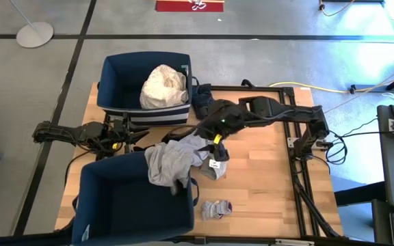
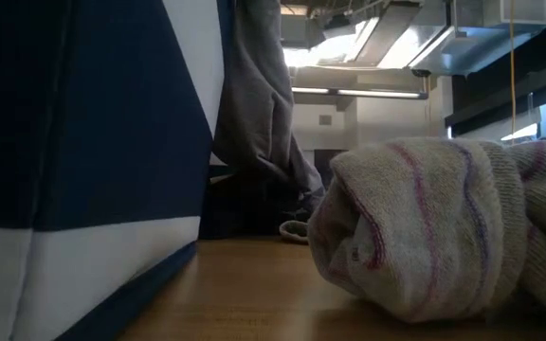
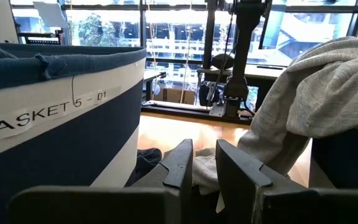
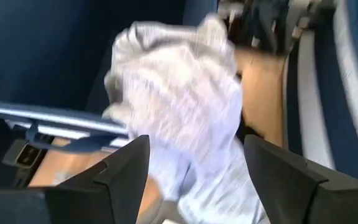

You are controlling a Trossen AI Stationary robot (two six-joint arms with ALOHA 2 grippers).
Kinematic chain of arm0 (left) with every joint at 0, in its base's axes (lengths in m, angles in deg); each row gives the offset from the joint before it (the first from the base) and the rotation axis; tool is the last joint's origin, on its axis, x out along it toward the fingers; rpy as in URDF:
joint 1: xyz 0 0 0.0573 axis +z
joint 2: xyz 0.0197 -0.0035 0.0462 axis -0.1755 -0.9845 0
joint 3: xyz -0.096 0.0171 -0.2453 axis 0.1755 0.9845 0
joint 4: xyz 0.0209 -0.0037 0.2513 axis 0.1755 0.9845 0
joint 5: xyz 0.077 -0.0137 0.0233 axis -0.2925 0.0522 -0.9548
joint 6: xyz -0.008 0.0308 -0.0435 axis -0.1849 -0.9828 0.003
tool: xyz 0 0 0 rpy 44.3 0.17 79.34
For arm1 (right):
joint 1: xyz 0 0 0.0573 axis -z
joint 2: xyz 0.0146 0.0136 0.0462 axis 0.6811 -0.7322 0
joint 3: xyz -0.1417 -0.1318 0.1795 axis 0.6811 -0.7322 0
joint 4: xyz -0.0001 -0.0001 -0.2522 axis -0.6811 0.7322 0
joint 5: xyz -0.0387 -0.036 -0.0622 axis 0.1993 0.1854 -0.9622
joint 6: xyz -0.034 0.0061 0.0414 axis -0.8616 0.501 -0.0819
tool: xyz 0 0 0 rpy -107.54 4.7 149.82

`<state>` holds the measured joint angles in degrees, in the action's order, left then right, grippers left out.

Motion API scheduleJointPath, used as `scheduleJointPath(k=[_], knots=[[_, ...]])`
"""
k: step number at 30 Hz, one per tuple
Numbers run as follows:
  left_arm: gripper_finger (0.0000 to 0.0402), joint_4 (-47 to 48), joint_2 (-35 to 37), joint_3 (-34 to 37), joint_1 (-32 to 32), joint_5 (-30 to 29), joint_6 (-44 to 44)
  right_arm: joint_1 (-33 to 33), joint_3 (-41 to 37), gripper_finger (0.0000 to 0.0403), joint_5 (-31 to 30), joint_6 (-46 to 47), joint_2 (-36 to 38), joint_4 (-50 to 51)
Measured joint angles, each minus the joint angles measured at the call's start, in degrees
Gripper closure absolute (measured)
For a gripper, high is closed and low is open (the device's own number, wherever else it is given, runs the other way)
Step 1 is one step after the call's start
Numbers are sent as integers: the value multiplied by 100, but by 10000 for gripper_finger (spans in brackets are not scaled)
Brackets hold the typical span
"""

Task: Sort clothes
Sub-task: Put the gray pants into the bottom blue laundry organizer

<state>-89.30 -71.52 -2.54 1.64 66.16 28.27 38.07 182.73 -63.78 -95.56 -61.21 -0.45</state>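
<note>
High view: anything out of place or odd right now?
Yes. The grey garment is draped over the near bin's rim, half in and half on the table. The right gripper is open beside it. The socks lie apart, unsorted.

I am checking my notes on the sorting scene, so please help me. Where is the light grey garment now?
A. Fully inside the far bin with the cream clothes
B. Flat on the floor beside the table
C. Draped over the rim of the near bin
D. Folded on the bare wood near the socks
C: in the high view the light grey garment hangs over the rim of the near bin, partly on the table.
</note>
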Motion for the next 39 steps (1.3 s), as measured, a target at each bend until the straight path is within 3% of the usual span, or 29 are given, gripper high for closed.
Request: scheduleJointPath(k=[4,8,15,23,30,39], knots=[[341,5,0,0,0,0,6,-4,-546,141,142,207,111,278],[341,13,0,-2,0,0,24,0,-1737,141,284,332,386,-65],[341,0,0,-2,0,-2,48,2,-4459,141,-119,787,1360,-2228],[341,-20,0,-3,-1,-4,2,0,-6581,141,-21,1106,1844,-5347],[341,-5,0,-2,-2,-7,177,0,-7345,141,-24,875,1573,-7223],[341,-3,0,-2,0,-37,256,-2,-7409,141,171,747,680,-9021]])
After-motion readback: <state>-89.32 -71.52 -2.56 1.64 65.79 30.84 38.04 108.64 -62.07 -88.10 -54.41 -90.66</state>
